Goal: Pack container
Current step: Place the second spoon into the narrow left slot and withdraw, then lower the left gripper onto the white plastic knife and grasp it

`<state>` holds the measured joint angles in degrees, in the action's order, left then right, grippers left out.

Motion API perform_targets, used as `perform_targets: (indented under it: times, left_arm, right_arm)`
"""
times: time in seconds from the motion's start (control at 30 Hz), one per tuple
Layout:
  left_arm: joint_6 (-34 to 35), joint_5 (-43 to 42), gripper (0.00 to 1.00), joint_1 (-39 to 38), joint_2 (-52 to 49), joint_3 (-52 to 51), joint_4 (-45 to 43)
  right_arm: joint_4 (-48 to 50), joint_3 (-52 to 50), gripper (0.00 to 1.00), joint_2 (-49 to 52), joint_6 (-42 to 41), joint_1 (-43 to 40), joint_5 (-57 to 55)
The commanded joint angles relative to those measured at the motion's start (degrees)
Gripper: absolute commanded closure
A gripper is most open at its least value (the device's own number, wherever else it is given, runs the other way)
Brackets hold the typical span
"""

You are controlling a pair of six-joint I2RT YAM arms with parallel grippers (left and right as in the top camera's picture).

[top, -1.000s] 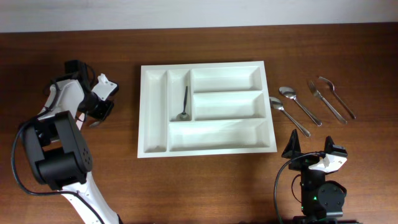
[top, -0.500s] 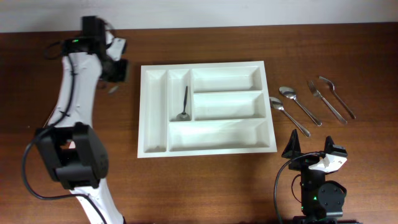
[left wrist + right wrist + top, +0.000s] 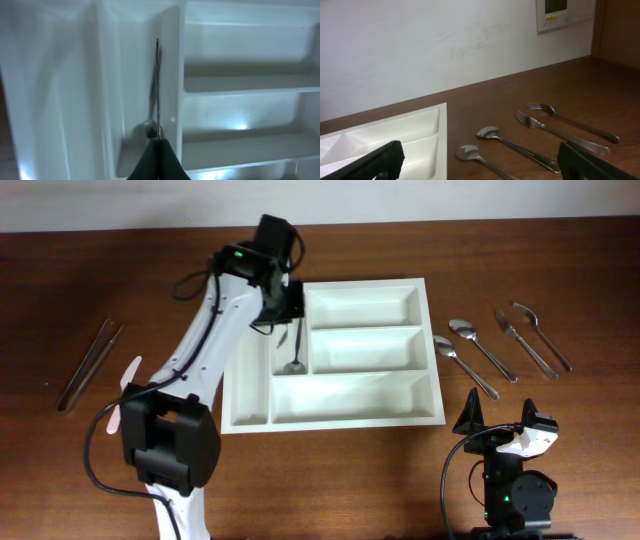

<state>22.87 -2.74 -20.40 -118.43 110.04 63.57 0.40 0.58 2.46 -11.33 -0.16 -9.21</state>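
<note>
The white container (image 3: pixel 246 370) lies in the middle of the table with one spoon (image 3: pixel 296 350) in its second narrow compartment. My left gripper (image 3: pixel 268 318) hangs over the tray's narrow compartments near the back. It is shut on a thin metal utensil (image 3: pixel 158 85), seen edge-on, which points along the compartment holding the spoon (image 3: pixel 148 129). The left wrist view shows the tray's dividers (image 3: pixel 172 60). My right gripper (image 3: pixel 505 423) is open and empty at the front right, near the tray's corner (image 3: pixel 420 120).
Two spoons (image 3: pixel 452 356) (image 3: pixel 470 335) and two forks (image 3: pixel 516 332) (image 3: pixel 542 332) lie right of the tray; they also show in the right wrist view, spoons (image 3: pixel 492 134) and forks (image 3: pixel 555 131). Dark chopsticks (image 3: pixel 90 365) and a pinkish utensil (image 3: pixel 130 372) lie at the left.
My left arm has swung from the table's left side up and right to over the tray, carrying the thin utensil. The right arm has not moved.
</note>
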Motion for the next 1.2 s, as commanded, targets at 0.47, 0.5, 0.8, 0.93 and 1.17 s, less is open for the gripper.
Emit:
perform_targets:
  times: [0.47,0.5,0.8,0.93,1.17]
  left_arm:
    - [4.87,2.1,0.51,-0.17,-2.62,-4.26,-1.99]
    - [4.87,2.1,0.39,-0.17,-2.62,-4.26,-2.16]
    - [-13.38,6.1,0.28,4.11,-1.14,3.02,5.79]
    - [-25.62,16.22,0.27,11.32,2.36,5.84,11.34]
    - [-31.87,11.82,0.26,27.12,3.17,5.7,17.11]
  right_arm:
    - [0.2,-0.26,0.01,-0.44,0.55,0.11,-0.94]
    - [0.2,-0.26,0.01,-0.44,0.55,0.11,-0.94]
    - [0.2,-0.26,0.01,-0.44,0.55,0.11,-0.94]
    - [0.2,-0.26,0.01,-0.44,0.55,0.11,-0.94]
    - [0.2,-0.26,0.01,-0.44,0.55,0.11,-0.94]
